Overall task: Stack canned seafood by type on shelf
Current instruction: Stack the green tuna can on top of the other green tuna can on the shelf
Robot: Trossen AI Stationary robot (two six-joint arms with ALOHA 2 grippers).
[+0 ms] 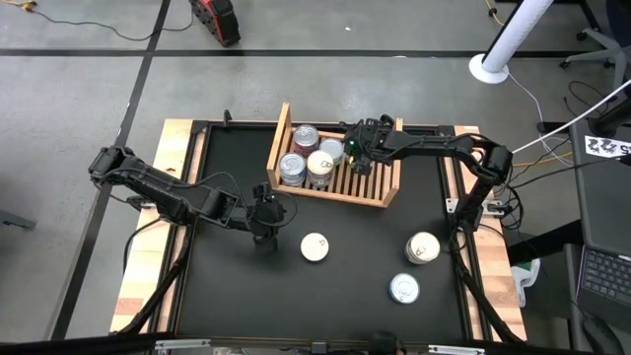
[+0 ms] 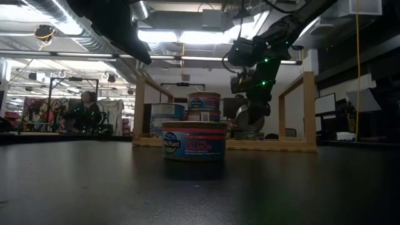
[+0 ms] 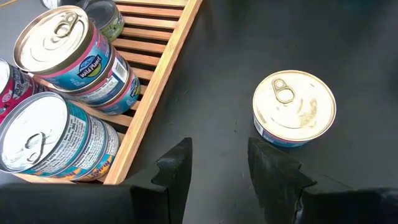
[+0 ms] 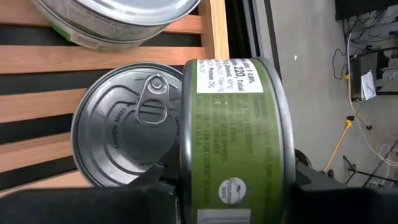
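The wooden shelf (image 1: 335, 195) stands at the table's far middle. Several tins rest on its slats at the left end, some stacked in twos (image 3: 93, 68). My right gripper (image 1: 357, 155) is inside the shelf, shut on a green-labelled tin (image 4: 233, 143). That tin stands on edge over a silver-lidded tin (image 4: 124, 134) lying flat on the slats. My left gripper (image 3: 217, 165) hangs open over the black table, near the shelf's front rail. A blue-labelled tin (image 3: 294, 109) sits upright on the table just beyond its fingers. My right gripper pinches the green-labelled tin across its two flat ends, one finger (image 4: 163, 180) on each face, with the label wall (image 4: 233, 87) between them. The fingers slant down from the table's right side. The tin is turned on edge; I cannot tell whether it touches the flat tin.
Two more tins stand on the black table, both at the near right (image 1: 422, 247), (image 1: 404, 288). The shelf's raised end boards (image 1: 279, 133) wall in the tins. In the low view a salmon tin (image 2: 194, 140) stands before the shelf.
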